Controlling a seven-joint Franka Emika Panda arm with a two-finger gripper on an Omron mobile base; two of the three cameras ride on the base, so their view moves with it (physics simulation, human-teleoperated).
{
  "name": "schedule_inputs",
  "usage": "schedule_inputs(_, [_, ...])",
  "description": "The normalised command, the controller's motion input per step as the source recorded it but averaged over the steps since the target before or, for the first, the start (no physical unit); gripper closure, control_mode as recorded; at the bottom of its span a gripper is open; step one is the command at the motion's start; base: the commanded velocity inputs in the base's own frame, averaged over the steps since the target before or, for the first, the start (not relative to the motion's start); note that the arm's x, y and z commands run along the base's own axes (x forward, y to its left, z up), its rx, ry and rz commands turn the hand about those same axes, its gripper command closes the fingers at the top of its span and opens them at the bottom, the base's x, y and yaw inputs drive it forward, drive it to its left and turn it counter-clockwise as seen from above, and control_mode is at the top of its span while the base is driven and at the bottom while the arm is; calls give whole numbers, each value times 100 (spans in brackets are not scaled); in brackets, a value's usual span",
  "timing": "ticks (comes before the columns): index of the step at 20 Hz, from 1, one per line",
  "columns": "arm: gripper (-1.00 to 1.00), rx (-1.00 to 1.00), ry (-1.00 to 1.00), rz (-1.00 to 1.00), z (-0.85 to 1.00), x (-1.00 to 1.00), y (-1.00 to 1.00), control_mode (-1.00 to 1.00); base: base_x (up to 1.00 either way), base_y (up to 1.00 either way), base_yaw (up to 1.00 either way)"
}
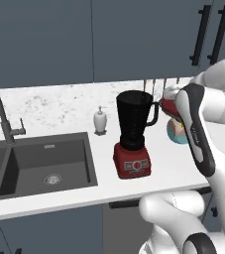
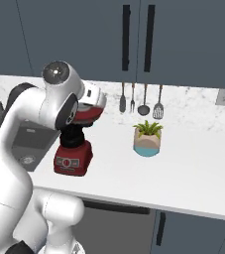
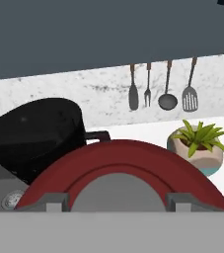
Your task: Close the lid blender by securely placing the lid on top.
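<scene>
The gripper (image 3: pixel 117 201) held the lid (image 3: pixel 126 165) clamped between its two fingertips (image 3: pixel 49 201), one at each side of the grey cap in the middle of the red disc, with the cap facing the hand camera. In the left base view the lid (image 1: pixel 167 105) hung in the air just to the right of the blender (image 1: pixel 133 134), near the level of the jar's open rim and close to its side handle, not yet over the mouth. In the right base view the lid (image 2: pixel 90 114) sat tucked under the wrist, above the blender (image 2: pixel 74 151), whose jar was mostly hidden behind the arm.

The blender stood on the white counter (image 1: pixel 183 166) with bare surface in front of its red base down to the counter's front edge. To its left stood a small soap dispenser (image 1: pixel 100 120), and beyond that the sink (image 1: pixel 39 163) with its faucet (image 1: pixel 0 116), the sink's right rim lying near the blender base. To the right of the blender a potted plant (image 2: pixel 147 138) sat well apart, with open counter between them. Four hanging utensils (image 2: pixel 140 99) lined the backsplash behind, above the counter. The jar's rim (image 3: pixel 34 116) lay up and left of the lid in the hand view, dark and open.
</scene>
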Motion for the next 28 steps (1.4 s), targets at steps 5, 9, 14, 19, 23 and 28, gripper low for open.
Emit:
schedule_inputs(5, [100, 0, -6, 4, 60, 2, 59, -100, 0, 0, 0])
schedule_inputs(9, [100, 0, -3, 4, 42, 2, 57, -100, 0, 0, 0])
schedule_inputs(14, [100, 0, 0, 1, 6, 21, 41, -100, 0, 0, 0])
schedule_inputs(19, [100, 0, 0, 0, 0, 26, 11, -100, 0, 0, 0])
schedule_inputs(23, [100, 0, 0, 0, 0, 37, 7, -100, 0, 0, 0])
schedule_inputs(28, [100, 0, 0, 0, 0, 47, 14, -100, 0, 0, 0])
